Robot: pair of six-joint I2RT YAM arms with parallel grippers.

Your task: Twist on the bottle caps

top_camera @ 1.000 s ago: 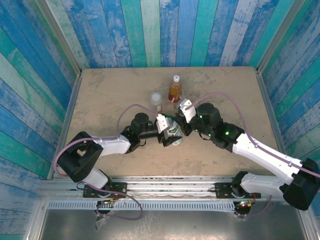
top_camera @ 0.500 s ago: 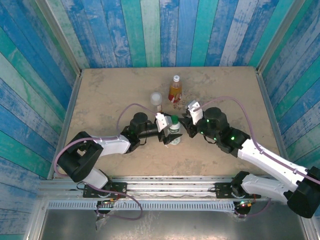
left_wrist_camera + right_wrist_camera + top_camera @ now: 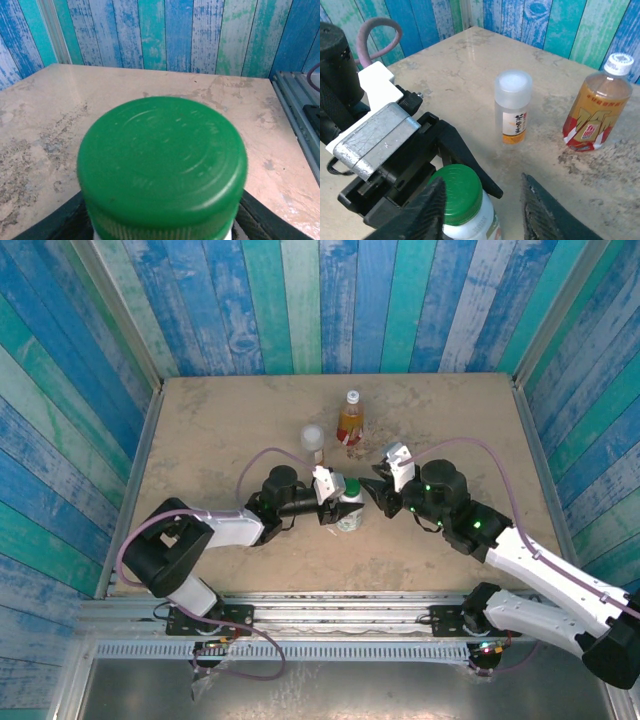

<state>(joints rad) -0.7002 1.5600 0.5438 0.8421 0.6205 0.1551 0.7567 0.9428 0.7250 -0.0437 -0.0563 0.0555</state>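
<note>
A white bottle (image 3: pixel 349 512) stands at mid-table with a dark green cap (image 3: pixel 162 160) on its neck. My left gripper (image 3: pixel 341 503) is shut on the bottle's body just below the cap, and its black fingers (image 3: pixel 470 160) reach round it. My right gripper (image 3: pixel 375 492) is open just right of the bottle. The green cap (image 3: pixel 456 194) sits close by the right gripper's left finger (image 3: pixel 432 210), with nothing held. Behind stand a short clear bottle (image 3: pixel 512 107) with a whitish cap and an amber bottle (image 3: pixel 594 115) with a small white cap (image 3: pixel 618 62).
Blue and green plank walls (image 3: pixel 320 300) close the table on three sides. A metal rail (image 3: pixel 330 610) runs along the near edge. The short clear bottle (image 3: pixel 314 440) and amber bottle (image 3: pixel 349 420) stand close behind both grippers. Bare tabletop (image 3: pixel 220 430) lies left and right.
My left gripper still holds the white bottle. My right gripper has opened, let go of the green cap and drawn back to the right.
</note>
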